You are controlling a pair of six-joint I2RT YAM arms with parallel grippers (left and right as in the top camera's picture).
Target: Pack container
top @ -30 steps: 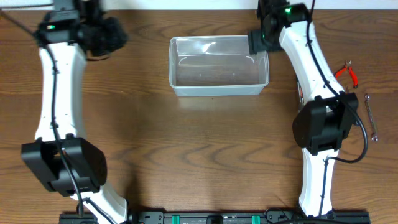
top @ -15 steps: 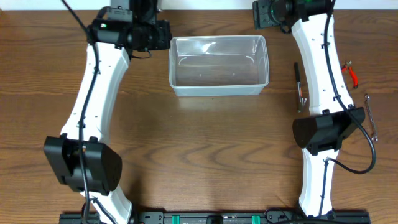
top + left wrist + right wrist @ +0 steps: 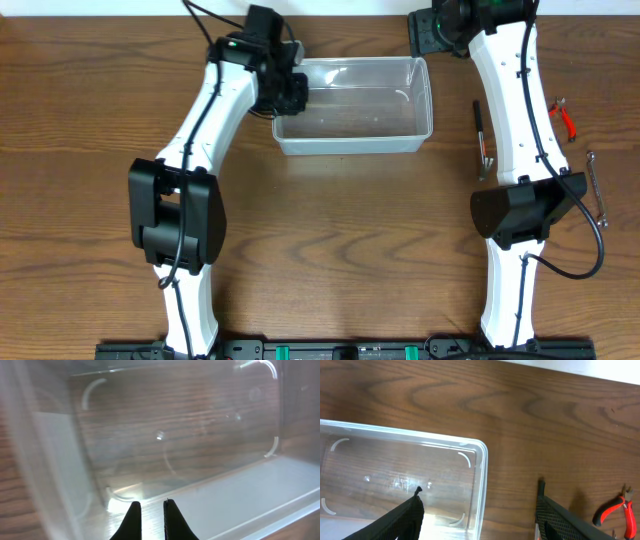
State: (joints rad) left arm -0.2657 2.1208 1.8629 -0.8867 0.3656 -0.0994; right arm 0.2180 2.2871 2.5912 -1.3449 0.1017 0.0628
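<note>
The container (image 3: 350, 148), a clear plastic tub with nothing in it, stands at the back middle of the table. My left gripper (image 3: 293, 93) hangs over the tub's left end. In the left wrist view that gripper (image 3: 152, 509) is shut and holds nothing, its fingertips (image 3: 133, 516) pointing into the tub (image 3: 250, 495). My right gripper (image 3: 421, 34) is behind the tub's right end. In the right wrist view it (image 3: 479, 487) stands open and holds nothing, above the tub's right rim (image 3: 481, 475).
Right of the tub lie a black slim tool (image 3: 482, 132), red-handled pliers (image 3: 564, 119) and a metal wrench (image 3: 597, 188). The pliers (image 3: 614, 510) also show in the right wrist view. The table's back edge runs just behind my right gripper.
My left arm has swung right from the far left corner to the tub's left end. The right gripper lifted back off the tub's right corner, uncovering the black tool.
</note>
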